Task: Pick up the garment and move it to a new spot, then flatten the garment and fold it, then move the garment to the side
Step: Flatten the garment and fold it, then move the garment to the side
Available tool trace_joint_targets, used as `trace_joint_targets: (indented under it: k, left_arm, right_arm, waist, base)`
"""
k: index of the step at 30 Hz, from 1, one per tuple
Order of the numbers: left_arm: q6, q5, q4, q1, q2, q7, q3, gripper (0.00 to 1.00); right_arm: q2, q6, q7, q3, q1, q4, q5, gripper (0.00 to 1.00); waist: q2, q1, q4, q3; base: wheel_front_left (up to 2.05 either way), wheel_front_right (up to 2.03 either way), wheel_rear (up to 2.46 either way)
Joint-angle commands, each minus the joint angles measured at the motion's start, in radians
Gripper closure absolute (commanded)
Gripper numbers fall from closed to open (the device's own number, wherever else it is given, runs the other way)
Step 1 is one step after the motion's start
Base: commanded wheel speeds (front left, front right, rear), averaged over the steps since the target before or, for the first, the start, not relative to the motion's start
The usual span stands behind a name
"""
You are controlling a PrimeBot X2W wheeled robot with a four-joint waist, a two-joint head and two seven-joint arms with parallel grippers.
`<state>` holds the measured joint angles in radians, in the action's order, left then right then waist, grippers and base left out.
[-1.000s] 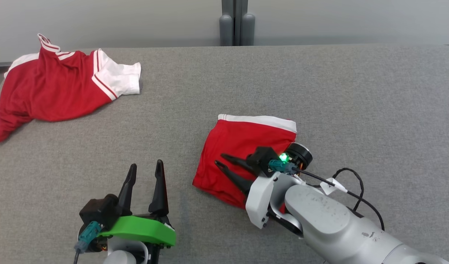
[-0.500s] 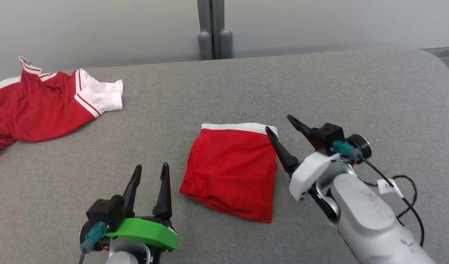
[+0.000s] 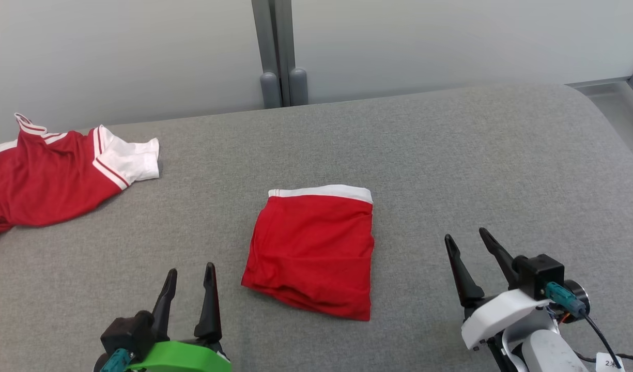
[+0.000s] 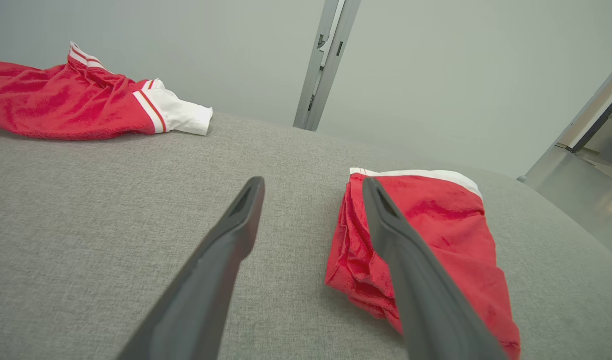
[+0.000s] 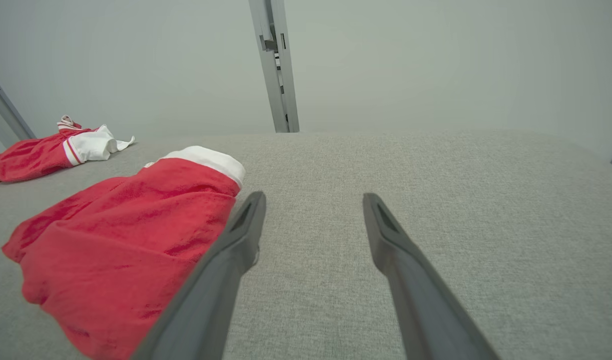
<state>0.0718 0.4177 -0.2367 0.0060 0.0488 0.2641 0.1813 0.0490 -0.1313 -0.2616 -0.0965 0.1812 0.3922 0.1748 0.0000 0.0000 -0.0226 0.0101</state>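
Note:
A folded pair of red shorts [image 3: 311, 250] with a white waistband lies flat in the middle of the grey surface, also seen in the left wrist view [image 4: 435, 235] and the right wrist view [image 5: 126, 235]. My left gripper [image 3: 189, 271] stands open at the lower left, a little left of the shorts and apart from them. My right gripper [image 3: 466, 238] stands open at the lower right, clear of the shorts' right edge. Nothing is between either pair of fingers [image 4: 236, 235] [image 5: 241, 235].
A crumpled red jersey [image 3: 47, 170] with white striped sleeves lies at the far left back of the grey surface [image 3: 476, 165]. A grey post [image 3: 277, 51] stands against the pale wall behind. The surface's right edge curves down at the far right.
My right gripper has drawn off the shorts and back to the lower right. The camera has shifted, so the whole scene sits lower and further left. The shorts lie in place.

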Motion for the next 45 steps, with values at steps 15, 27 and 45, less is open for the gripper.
trace_joint_targets:
  k: [15,27,45]
  left_arm:
    - [-0.013,-0.003,0.020,0.065,0.003,0.000,-0.037,0.00]
    - [-0.016,-0.009,0.034,0.034,0.003,0.000,-0.031,0.00]
    - [-0.022,0.031,0.045,-0.037,0.003,0.000,0.006,0.00]
  right_arm:
    - [0.003,0.001,-0.005,0.010,-0.058,-0.024,0.035,0.00]
    - [0.003,0.001,0.030,-0.016,0.055,-0.003,0.011,0.00]
    - [0.003,0.001,0.263,-0.167,0.269,0.285,0.141,0.00]
  waist:
    - [0.0000,0.0000,0.010,-0.014]
    - [0.0000,0.0000,0.037,0.009]
    - [0.0000,0.0000,0.188,0.112]
  base:
    - [0.00,0.00,0.00]
    - [0.00,0.00,0.00]
    - [0.00,0.00,0.00]
